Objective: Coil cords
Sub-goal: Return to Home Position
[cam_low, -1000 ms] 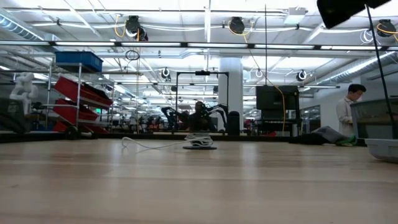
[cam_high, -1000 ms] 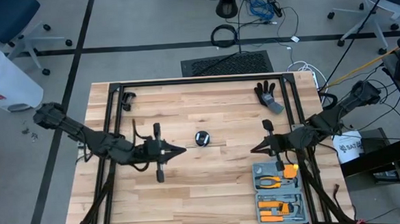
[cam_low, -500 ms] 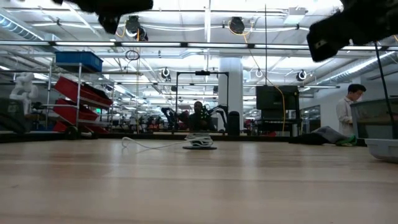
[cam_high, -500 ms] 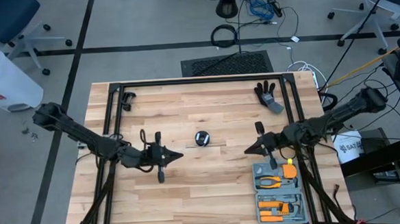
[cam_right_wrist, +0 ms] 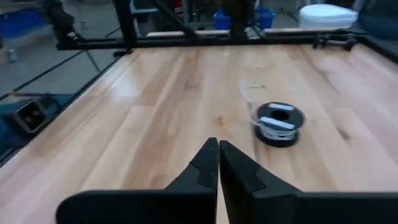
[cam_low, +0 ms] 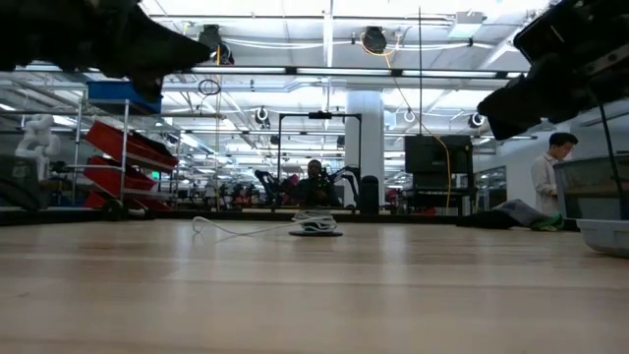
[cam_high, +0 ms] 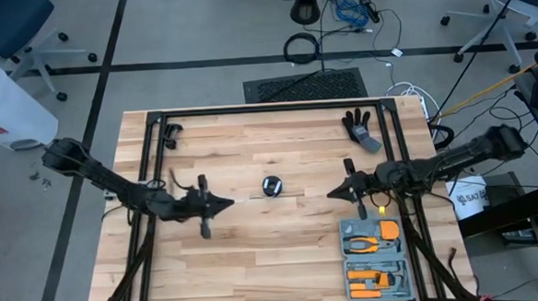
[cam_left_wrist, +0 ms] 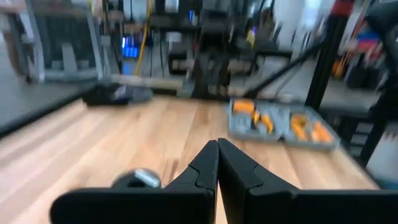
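At bench centre: a small round black reel [cam_high: 272,185] with a pale middle lies flat. The thin white cord [cam_right_wrist: 275,122] is mostly wound on it, with one short tail loose on the wood beside it.

Left claw [cam_high: 227,203]: above the bench, on the left-edge side of the reel, fingers pressed together, empty.

Right claw [cam_high: 334,193]: opposite, on the right-edge side, fingers together, nothing held.

Neither claw touches the reel.

Judgement: winding looks finished, and the step in hand is parking both arms. The next move needs only a clean pull-back toward each side edge, keeping clear of the loose tail.
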You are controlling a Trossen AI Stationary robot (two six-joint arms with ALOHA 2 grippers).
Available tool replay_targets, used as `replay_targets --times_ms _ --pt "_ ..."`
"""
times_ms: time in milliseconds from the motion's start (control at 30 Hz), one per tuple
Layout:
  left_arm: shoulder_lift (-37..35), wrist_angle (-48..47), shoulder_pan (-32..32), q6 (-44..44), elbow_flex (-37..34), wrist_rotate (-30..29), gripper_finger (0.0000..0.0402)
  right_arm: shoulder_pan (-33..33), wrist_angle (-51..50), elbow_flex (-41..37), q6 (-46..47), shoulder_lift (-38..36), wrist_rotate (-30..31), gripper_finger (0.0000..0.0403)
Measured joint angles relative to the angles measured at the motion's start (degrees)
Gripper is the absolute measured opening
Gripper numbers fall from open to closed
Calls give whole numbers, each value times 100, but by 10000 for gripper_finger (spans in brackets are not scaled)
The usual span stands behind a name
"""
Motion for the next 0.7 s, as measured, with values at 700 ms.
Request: replay_targets --times_ms 700 --pt "-877 1739 -15 1123 -1321 42 13 -2047 657 -694 -200 -957 -2033 0"
